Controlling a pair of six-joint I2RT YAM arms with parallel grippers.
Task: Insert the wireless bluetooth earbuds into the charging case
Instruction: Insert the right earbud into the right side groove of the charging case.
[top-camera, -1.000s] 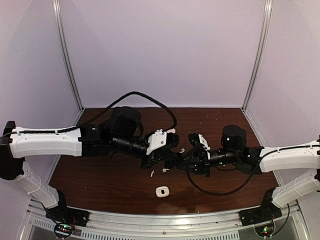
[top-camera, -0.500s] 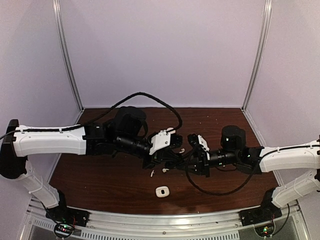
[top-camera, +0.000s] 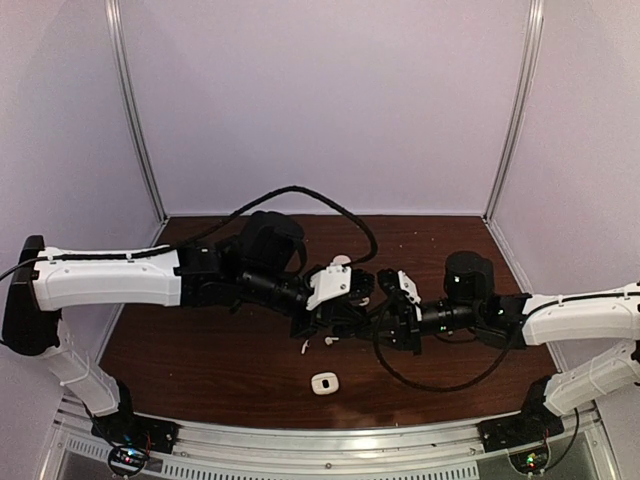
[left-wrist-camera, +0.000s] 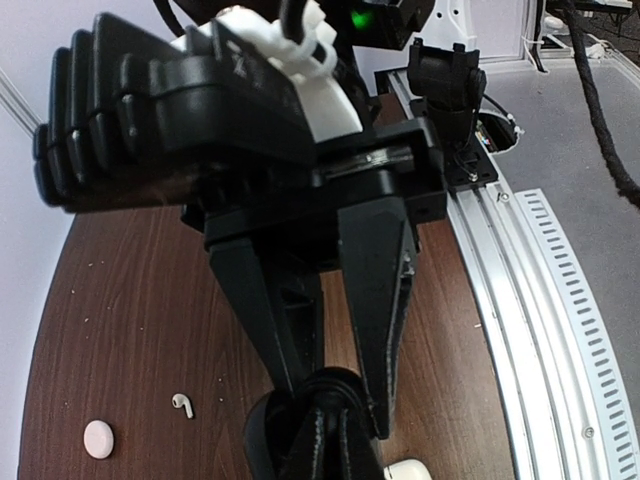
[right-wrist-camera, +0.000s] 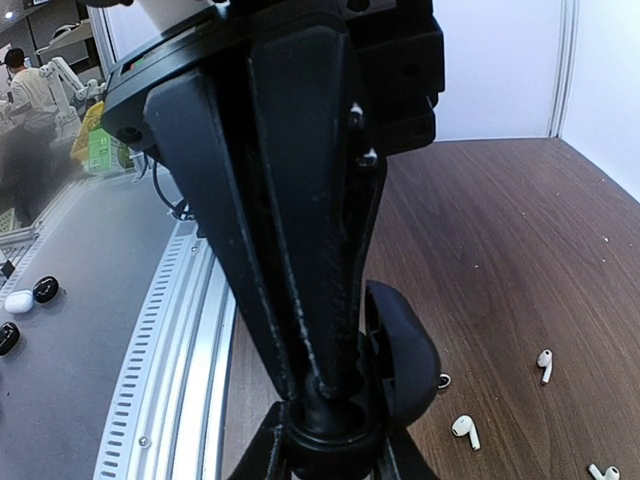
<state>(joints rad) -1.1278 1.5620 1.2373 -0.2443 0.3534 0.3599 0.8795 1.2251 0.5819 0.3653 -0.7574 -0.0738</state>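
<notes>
I see three white stemmed earbuds (right-wrist-camera: 465, 430) from the right wrist, one from the left. The right jaws pinch narrow on a black rounded case (right-wrist-camera: 402, 362).

Left fingers (right-wrist-camera: 300, 230): almost closed; right fingers (left-wrist-camera: 385, 290): apart, on the case.

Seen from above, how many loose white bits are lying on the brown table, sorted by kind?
White earbuds: 3
White cases: 2
Total: 5
</notes>
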